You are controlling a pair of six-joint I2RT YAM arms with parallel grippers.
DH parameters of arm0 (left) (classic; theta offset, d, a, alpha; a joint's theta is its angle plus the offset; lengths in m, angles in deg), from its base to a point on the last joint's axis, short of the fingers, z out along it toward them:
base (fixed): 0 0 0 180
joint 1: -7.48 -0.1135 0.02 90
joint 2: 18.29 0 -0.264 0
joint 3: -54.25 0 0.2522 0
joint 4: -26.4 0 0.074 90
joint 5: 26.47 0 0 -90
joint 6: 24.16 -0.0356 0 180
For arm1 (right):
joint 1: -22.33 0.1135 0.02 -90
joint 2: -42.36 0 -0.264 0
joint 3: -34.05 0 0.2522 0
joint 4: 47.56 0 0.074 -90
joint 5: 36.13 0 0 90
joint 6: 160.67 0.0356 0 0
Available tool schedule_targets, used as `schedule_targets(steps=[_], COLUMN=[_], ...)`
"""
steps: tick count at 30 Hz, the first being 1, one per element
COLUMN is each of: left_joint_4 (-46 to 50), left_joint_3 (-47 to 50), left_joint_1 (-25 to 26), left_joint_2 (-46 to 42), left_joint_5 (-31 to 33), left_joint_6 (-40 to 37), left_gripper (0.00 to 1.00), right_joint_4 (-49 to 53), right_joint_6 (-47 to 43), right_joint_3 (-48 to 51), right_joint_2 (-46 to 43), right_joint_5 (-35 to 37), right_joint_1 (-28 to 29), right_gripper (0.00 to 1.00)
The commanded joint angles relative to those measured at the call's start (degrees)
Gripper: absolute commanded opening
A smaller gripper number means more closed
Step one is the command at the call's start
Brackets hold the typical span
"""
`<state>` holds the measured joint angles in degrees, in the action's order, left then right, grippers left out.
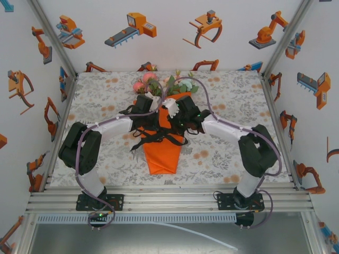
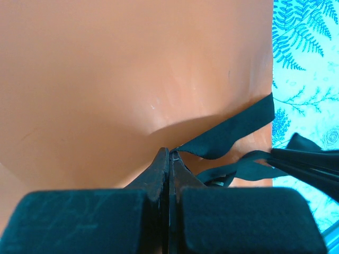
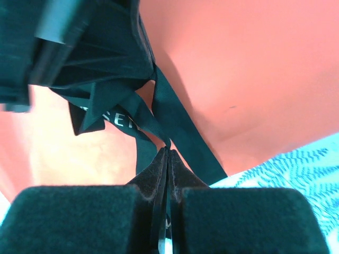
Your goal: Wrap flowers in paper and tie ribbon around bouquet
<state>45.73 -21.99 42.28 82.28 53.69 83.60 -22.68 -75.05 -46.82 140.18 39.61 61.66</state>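
The bouquet lies mid-table with its flowers (image 1: 159,83) pointing away from me and the orange paper (image 1: 163,156) wrapped round the stems as a cone. The black ribbon (image 1: 159,138) crosses the cone in loose loops. Over the cone's upper part, my left gripper (image 1: 148,114) and right gripper (image 1: 180,117) sit close together. In the left wrist view the left gripper (image 2: 172,152) is shut on a ribbon (image 2: 233,131) end above the paper (image 2: 132,79). The right gripper (image 3: 168,151) is closing on a ribbon (image 3: 175,114) strand with pale lettering, over the paper (image 3: 249,63).
The floral tablecloth (image 1: 106,100) covers the table, walled at the back and both sides. An aluminium rail (image 1: 169,200) with both arm bases runs along the near edge. The left gripper's black body (image 3: 79,42) hangs close above the right gripper's fingers.
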Motion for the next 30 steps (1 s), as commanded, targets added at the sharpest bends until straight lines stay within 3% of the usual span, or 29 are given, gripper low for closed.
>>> schedule_targets(steps=[1,6,8,14,20,21,23,25,26,28,30], left_joint_4=[0.56,0.57,0.63,0.62,0.6,0.31,-0.56,-1.06,-1.1,-0.83,0.27], left_joint_3=[0.99,1.57,1.59,1.49,1.46,1.57,1.9,2.27,2.5,3.27,4.63], left_joint_1=[0.18,-0.5,-0.72,-1.03,-0.98,-1.02,-0.97,-1.09,-1.06,-1.45,-2.21], left_joint_2=[-1.08,-1.68,-1.62,-1.92,-2.18,-2.3,-2.78,-4.07,-4.93,-7.82,-11.42], left_joint_5=[0.28,0.42,0.36,-0.02,0.0,-0.04,-0.17,0.05,0.49,1.75,4.03], left_joint_6=[-1.78,-1.78,-1.78,-1.66,-1.63,-1.61,-1.23,-0.89,-0.75,-0.38,0.19], left_gripper=[0.02,0.02,0.02,0.02,0.03,0.05,0.21,0.36,0.4,0.44,0.45], right_joint_4=[-0.91,-0.49,-2.41,-8.21,2.39,3.63,5.99,6.77,7.37,5.19,-2.76], right_joint_6=[1.49,2.6,5.4,24.43,41.53,43.56,46.85,47.08,46.76,41.21,25.84], right_joint_3=[2.18,5.68,8.64,19.65,21.32,21.56,21.72,22.03,21.87,21.84,23.11], right_joint_2=[-4.72,-10.22,-14.41,-27.97,-33.34,-33.47,-33.33,-32.75,-32.7,-33.05,-33.99], right_joint_5=[0.91,5.03,9.78,38.1,59.35,60.56,61.8,60.7,59.87,55.38,41.91], right_joint_1=[0.03,-0.54,-1.07,-2.57,-3.03,-3.12,-3.12,-3.21,-3.23,-3.21,-3.21], right_gripper=[0.05,0.0,0.0,0.0,0.0,0.0,0.05,0.34,0.43,0.53,0.53])
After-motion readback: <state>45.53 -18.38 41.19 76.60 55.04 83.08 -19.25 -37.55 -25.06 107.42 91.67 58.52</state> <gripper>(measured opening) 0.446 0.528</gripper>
